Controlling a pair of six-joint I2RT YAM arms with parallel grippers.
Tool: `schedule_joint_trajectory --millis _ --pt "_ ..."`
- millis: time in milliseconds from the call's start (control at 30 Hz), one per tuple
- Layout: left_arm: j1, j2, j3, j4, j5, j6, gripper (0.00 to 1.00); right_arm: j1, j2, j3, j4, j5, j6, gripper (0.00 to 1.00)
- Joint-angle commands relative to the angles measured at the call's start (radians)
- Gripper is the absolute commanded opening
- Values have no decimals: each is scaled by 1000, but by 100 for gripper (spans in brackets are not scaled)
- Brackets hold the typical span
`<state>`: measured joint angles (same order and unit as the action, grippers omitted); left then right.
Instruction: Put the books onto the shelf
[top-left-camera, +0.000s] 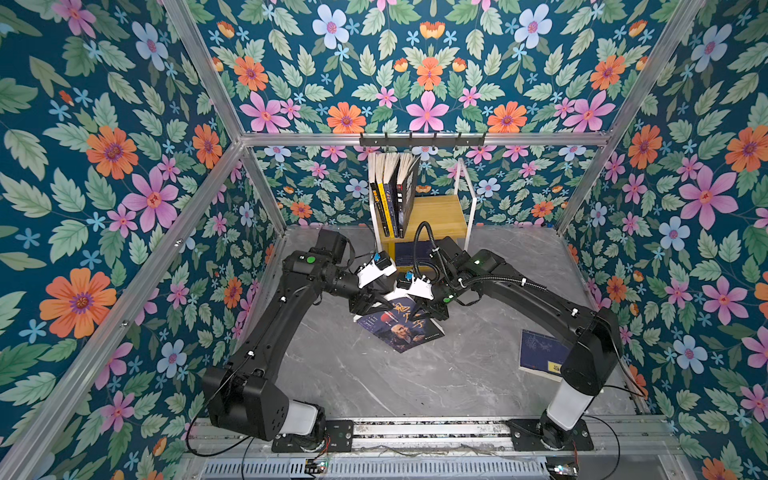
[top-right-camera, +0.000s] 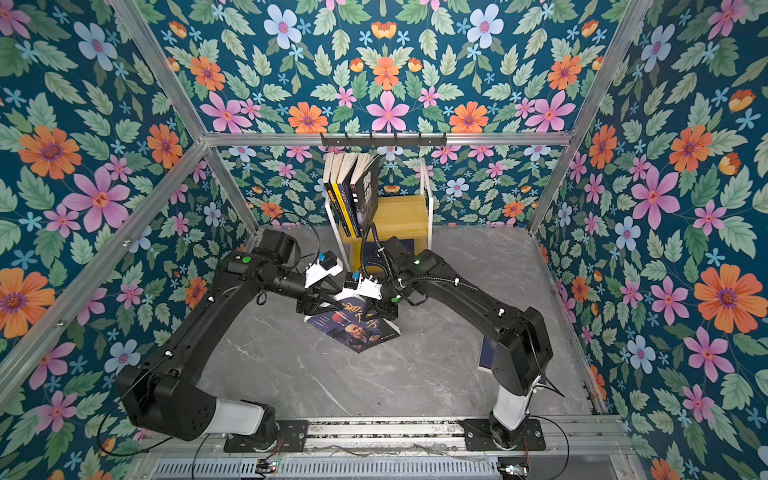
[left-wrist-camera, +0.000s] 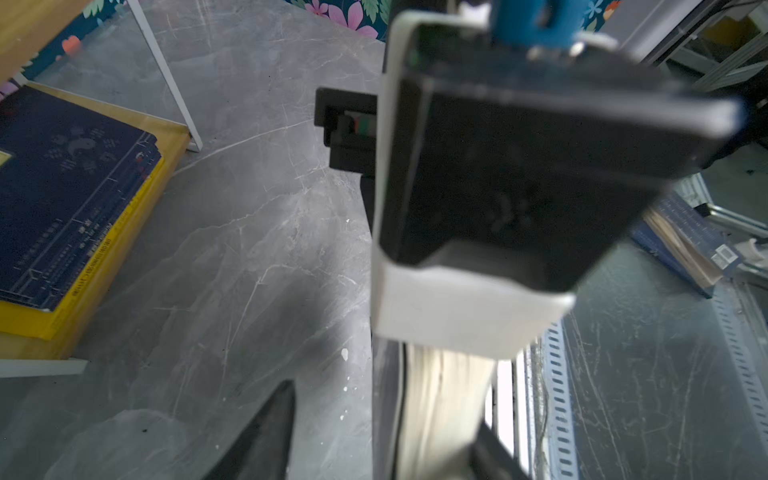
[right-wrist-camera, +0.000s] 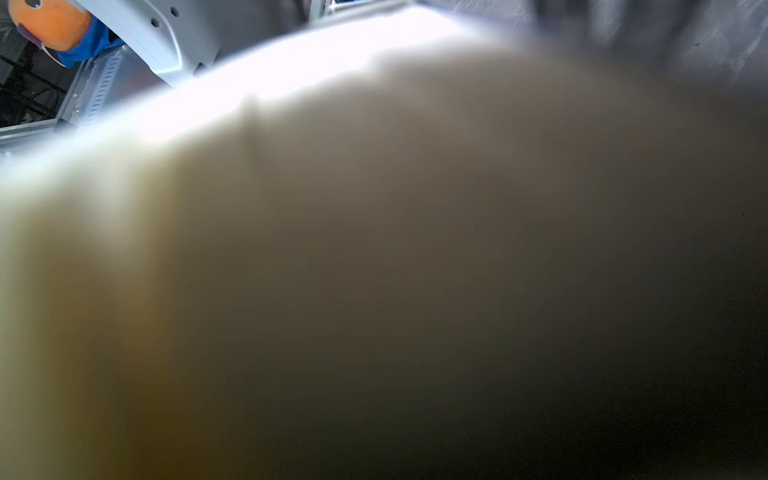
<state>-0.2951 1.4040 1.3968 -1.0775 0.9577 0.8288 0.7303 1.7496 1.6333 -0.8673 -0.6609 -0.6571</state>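
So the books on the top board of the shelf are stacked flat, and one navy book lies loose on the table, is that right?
Not quite. The books on the top board of the shelf stand upright, leaning a little, not stacked flat; both top views show it. One navy book does lie loose on the table.
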Motion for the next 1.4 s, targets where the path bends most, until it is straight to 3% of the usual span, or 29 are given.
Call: schedule_joint_trajectory --millis 0,33,67,167,200,300,433,500,567,733,933,1133,1367 --pt "1 -8 -15 51 9 -55 12 1 -17 0 25 -19 -15 0" --pt "1 -12 -22 54 13 -59 0 3 -25 -6 35 -17 -9 0" --pt "1 -17 -31 62 18 -67 0 2 -36 -21 58 -8 0 0" --pt "8 -30 -50 93 23 -123 0 2 -82 -107 190 123 80 56" --pt "18 -40 -65 128 21 -168 0 2 -132 -145 229 177 99 67" --pt "69 -80 -136 306 15 -395 0 2 -208 -248 332 343 152 80" --pt "125 -108 -207 489 -7 -693 0 10 -278 -326 414 540 273 83" --pt "159 -116 -231 561 3 -806 0 26 -304 -344 424 587 316 89" --pt "193 -120 -253 640 6 -938 0 68 -325 -375 455 661 331 98" --pt "241 -109 -279 770 24 -1221 0 221 -329 -439 599 879 338 99" --pt "241 -89 -260 769 42 -1286 0 331 -217 -408 727 1126 369 99" --pt "240 -84 -266 776 50 -1352 0 357 -101 -316 752 1229 364 99" --pt "241 -91 -312 851 60 -1494 0 368 49 -255 824 1265 287 99"
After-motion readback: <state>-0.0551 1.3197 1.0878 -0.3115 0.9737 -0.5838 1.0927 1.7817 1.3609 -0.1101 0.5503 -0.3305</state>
